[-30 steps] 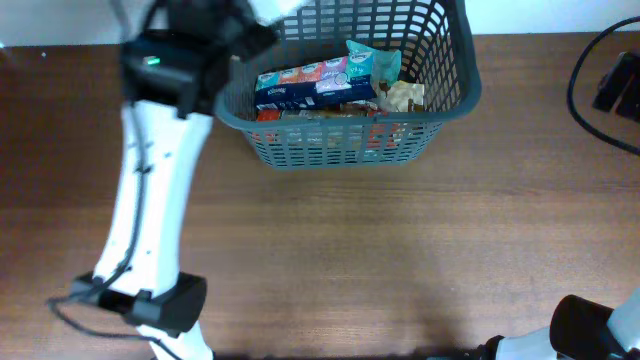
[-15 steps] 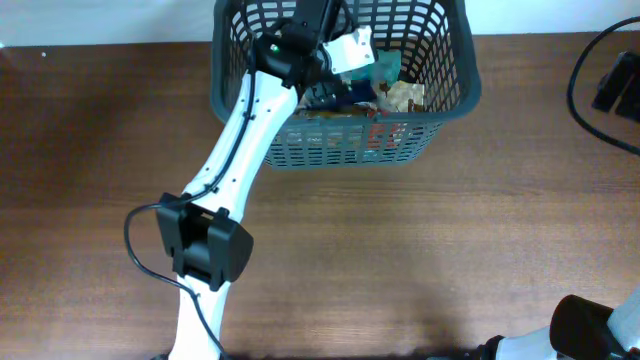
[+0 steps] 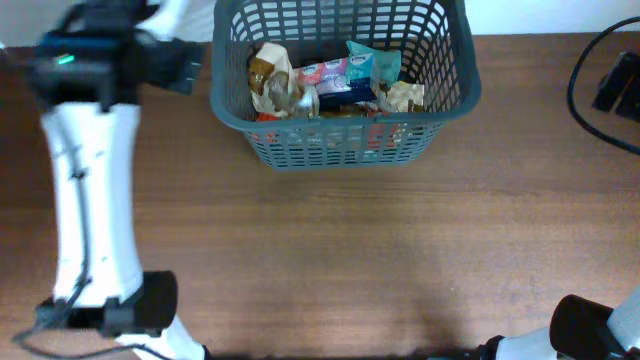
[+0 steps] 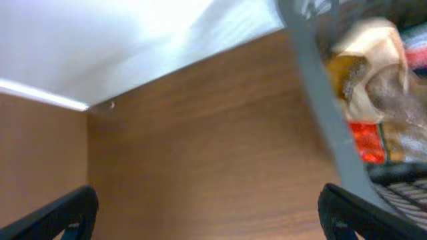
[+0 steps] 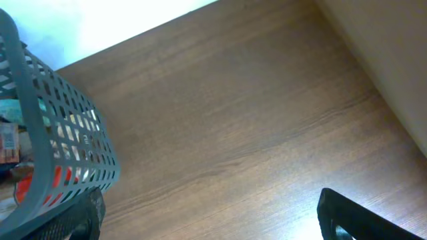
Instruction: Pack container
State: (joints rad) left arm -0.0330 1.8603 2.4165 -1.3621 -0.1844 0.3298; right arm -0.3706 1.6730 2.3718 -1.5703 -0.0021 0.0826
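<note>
brown table (image 3: 350,260) bears the container (image 3: 340,146), snack packets (image 3: 335,75) inside.

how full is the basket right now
Partly full: the container holds several snack packets piled on its floor, among them a tan packet and a teal packet.

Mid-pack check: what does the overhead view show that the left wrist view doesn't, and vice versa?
Overhead only: the whole container, the teal packet inside it, and a black cable at the right. Left wrist only: the left gripper clearly open and empty. Both: the container's left rim, the tan packet just inside it, and the wooden table.
</note>
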